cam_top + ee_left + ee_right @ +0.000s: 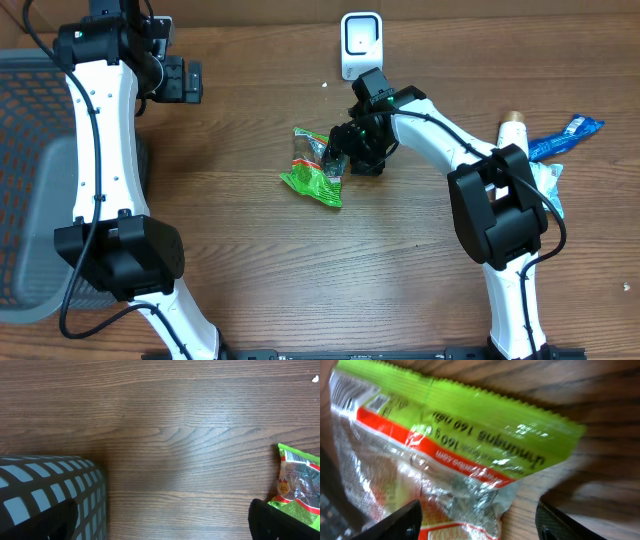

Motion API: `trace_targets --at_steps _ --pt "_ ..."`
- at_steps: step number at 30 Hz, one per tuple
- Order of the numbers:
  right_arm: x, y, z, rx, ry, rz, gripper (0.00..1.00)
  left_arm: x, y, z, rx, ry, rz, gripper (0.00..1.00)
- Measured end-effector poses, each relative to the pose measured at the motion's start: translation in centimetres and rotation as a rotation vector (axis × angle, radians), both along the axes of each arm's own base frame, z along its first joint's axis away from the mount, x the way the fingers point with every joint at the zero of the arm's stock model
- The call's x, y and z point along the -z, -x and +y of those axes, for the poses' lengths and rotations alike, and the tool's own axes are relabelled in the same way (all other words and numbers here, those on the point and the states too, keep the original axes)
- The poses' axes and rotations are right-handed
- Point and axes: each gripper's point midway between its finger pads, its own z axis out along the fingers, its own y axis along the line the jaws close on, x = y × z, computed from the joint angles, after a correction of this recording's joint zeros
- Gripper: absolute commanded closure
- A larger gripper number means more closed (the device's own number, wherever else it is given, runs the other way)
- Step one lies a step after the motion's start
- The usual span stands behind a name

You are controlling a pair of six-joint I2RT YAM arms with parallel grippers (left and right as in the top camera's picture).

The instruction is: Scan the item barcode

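1. The green snack packet (313, 170) lies on the worktop (250, 250), near the white scanner (360, 42).
2. The right claw (343, 160) sits low over the packet's right end, its fingers spread either side.
3. The left claw (188, 80) hangs spread wide, well apart from the packet, near the grey basket (25, 170).

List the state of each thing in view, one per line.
Bag: lying flat, not gripped.
Right gripper: open, low over the bag.
Left gripper: open, empty, apart from the bag.
Scanner: upright, nothing held before it.
Basket: upright, at far left.
Blue packet: lying at right, untouched.
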Motion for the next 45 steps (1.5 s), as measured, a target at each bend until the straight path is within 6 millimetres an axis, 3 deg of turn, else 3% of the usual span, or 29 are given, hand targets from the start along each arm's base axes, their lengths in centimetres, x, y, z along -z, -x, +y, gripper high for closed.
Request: trace_targets --at_steps 10,16,26,31,35,40,45 --pt "-0.5 -0.9 -0.1 0.018 0.061 -0.082 0.21 0.0 0.0 0.0 0.0 0.0 0.0 0.0" --pt "-2.3 -1.4 -0.7 0.001 0.096 -0.159 0.2 0.0 0.0 0.0 0.0 0.0 0.0 0.0" --pt "-2.1 2.0 3.0 -0.116 0.112 -0.163 0.1 0.0 0.0 0.0 0.0 0.0 0.0 0.0" --pt "-1.2 2.5 2.7 -0.117 0.166 -0.174 0.11 0.0 0.0 0.0 0.0 0.0 0.0 0.0" --pt "0.3 2.7 1.7 -0.081 0.211 -0.169 0.19 0.0 0.0 0.0 0.0 0.0 0.0 0.0" --pt "0.3 2.6 1.8 -0.017 0.178 -0.189 0.29 0.0 0.0 0.0 0.0 0.0 0.0 0.0" --pt "0.6 2.8 2.3 0.013 0.127 -0.181 0.65 0.0 0.0 0.0 0.0 0.0 0.0 0.0"
